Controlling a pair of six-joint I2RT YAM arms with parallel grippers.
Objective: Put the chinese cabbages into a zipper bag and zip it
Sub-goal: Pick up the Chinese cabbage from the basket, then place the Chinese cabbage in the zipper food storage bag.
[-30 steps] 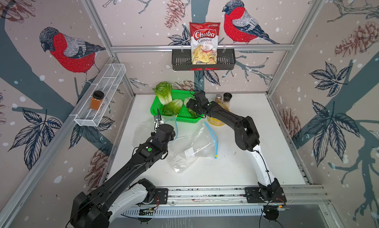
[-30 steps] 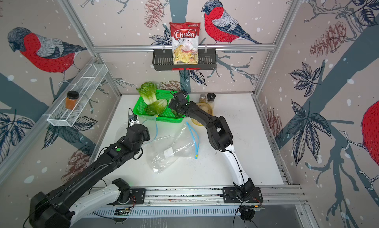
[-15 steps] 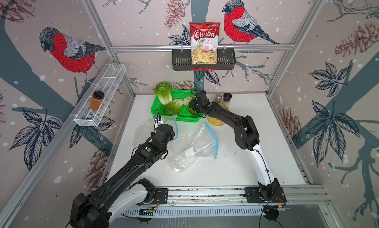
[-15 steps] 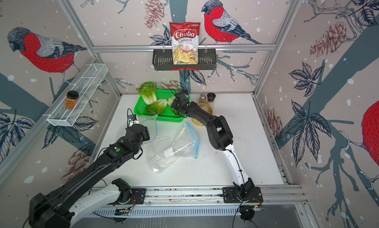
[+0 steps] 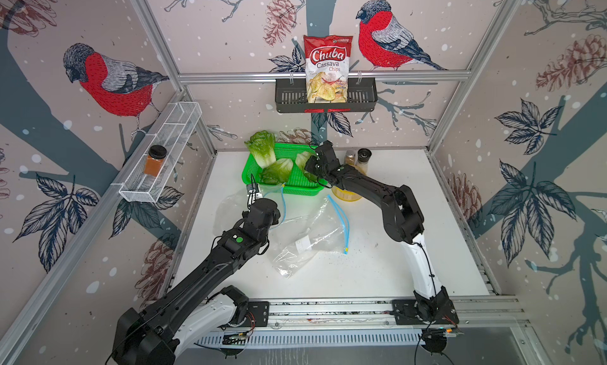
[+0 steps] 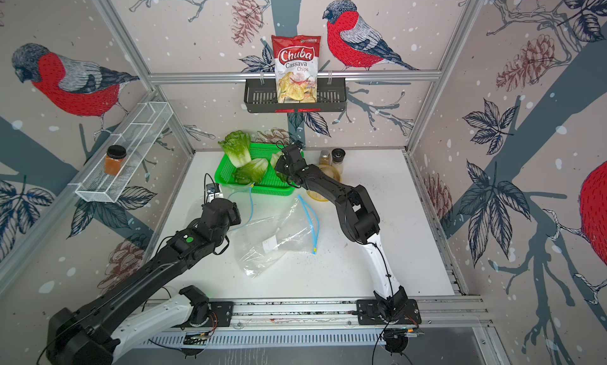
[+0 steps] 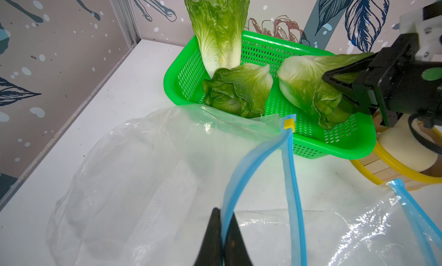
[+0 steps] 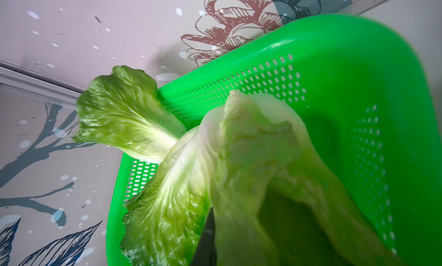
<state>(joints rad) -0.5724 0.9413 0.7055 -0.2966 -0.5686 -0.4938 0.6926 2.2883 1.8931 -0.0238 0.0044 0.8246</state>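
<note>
Three chinese cabbages lie in the green mesh basket [image 5: 295,186]. One leans upright at the back [image 5: 262,148], one lies in the middle [image 5: 277,171], and one is on the right [image 7: 301,80]. My right gripper [image 7: 334,85] is shut on the leafy end of the right cabbage [image 8: 251,157], and only one of its fingers [image 8: 205,240] shows in the right wrist view. The clear zipper bag [image 5: 308,238] lies open in front of the basket. My left gripper [image 7: 222,231] is shut on its blue zipper edge [image 7: 253,157], holding that edge up off the table.
A yellow-rimmed round container [image 5: 345,192] sits under the right forearm, with two spice bottles [image 5: 361,156] behind it. A chips bag [image 5: 326,68] hangs in a black rack on the back wall. A jar [image 5: 155,156] stands on the wire shelf at the left.
The right gripper's jaws have closed on the right cabbage in the basket. The left arm and the bag have stayed still.
</note>
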